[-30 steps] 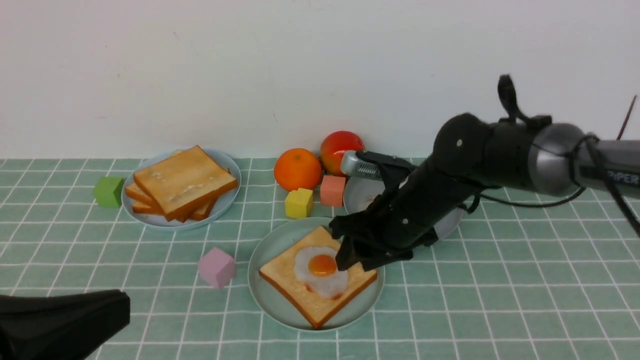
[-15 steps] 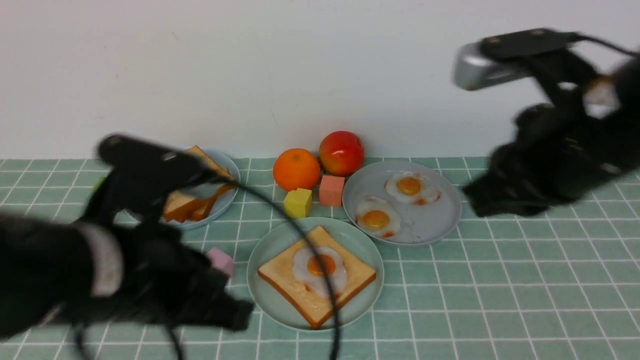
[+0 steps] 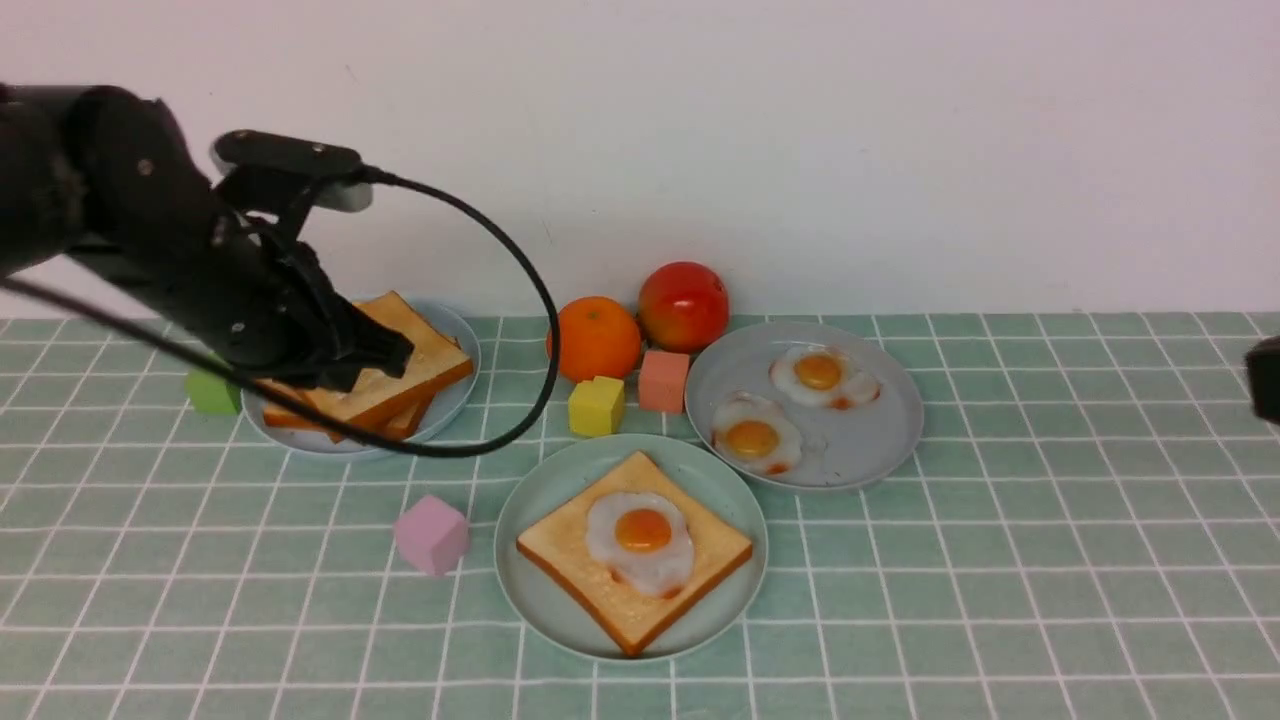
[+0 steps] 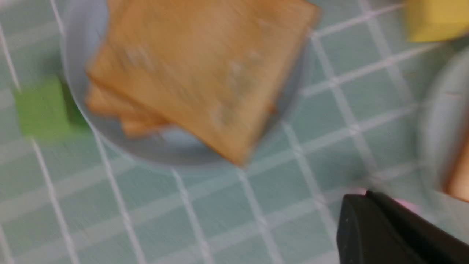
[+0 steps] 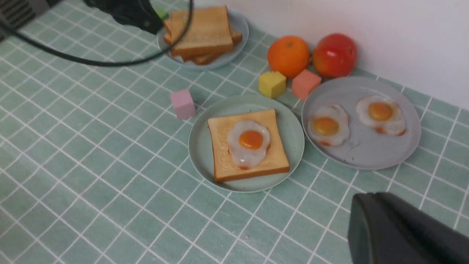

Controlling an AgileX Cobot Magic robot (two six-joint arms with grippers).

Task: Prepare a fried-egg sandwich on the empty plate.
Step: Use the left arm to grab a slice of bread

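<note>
Front view, compared with a second ago.

- Right arm: was stretched over the mint-green plate [image 3: 545, 490] with its jaws spread at the fried egg [image 3: 642, 540]. It has since pulled away, and only a dark sliver of the right gripper [image 3: 1265, 378] shows at the right edge, well apart from everything. Its jaws are pressed together and hold nothing.
- Left arm: was held high in the near-left corner. Now it is lower, at the far left, with the left gripper [image 3: 385, 355] over the near edge of the toast stack [image 3: 420, 360] on the light-blue plate [image 3: 455, 405]. Its jaws are pressed together. The blurred wrist view shows the stack clear of the fingers, with no slice pinched.
- Sandwich: the toast slice [image 3: 580, 565] lies flat on the mint-green plate at centre front, with the fried egg on top, placed as before. There is no covering slice yet.
- Grey-blue plate [image 3: 870, 440]: hidden behind the right arm before, now in plain sight with two eggs [image 3: 752, 438] on it.
- Pink cube [image 3: 432, 535]: on the surface just left of the mint-green plate, unmoved.
- Cable: the left arm's cable loops down in front of the light-blue plate.
</note>
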